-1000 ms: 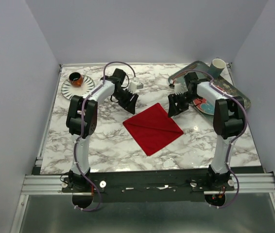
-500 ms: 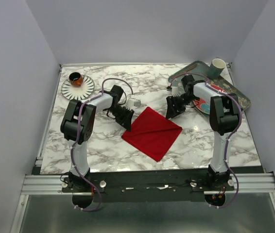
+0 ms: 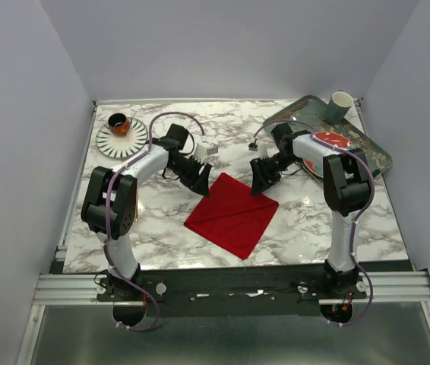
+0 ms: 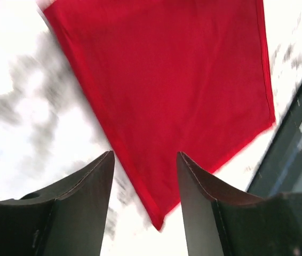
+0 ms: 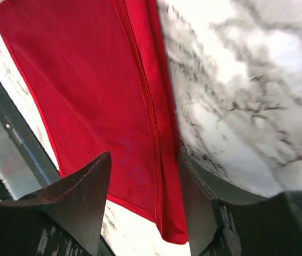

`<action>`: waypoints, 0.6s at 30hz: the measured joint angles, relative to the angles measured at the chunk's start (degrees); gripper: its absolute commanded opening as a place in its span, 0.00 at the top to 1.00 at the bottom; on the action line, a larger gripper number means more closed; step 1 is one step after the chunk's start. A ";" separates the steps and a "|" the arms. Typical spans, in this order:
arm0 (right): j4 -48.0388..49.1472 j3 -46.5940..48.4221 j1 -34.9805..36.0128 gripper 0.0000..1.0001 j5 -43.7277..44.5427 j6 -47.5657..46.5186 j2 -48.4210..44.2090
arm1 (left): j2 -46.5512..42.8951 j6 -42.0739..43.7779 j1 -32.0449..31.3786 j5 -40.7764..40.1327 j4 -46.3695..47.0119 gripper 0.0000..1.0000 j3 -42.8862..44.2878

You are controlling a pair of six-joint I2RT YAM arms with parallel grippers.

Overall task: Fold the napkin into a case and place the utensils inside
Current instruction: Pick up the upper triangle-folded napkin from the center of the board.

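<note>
- Marbled desk [image 3: 162,220] carries the flat red napkin [image 3: 232,214], now slid nearer the arm bases than half a second ago.
- Left tool [image 3: 200,179] gapes wide above the napkin's far left edge, gripping nothing.
- Right tool [image 3: 261,177], equally parted, straddles the napkin's far right edge.

No lettering, labels, brands or numbers to read anywhere here, not on any item in these views.

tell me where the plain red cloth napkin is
Top view: the plain red cloth napkin lies flat, centred on the marble table, its far edge between the left gripper and right gripper.
</note>
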 measured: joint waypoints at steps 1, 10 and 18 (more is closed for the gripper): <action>-0.17 0.90 -0.04 0.38 0.04 -0.04 0.00 | 0.81 -0.15 0.00 0.00 0.70 0.46 2.64; 0.04 12.70 -0.11 0.37 -1.53 1.31 3.13 | 14.34 -4.26 0.11 0.31 4.70 0.56 17.81; 0.46 14.58 -0.11 0.40 -3.39 2.93 8.59 | 20.92 -7.52 0.11 1.20 5.18 0.55 20.55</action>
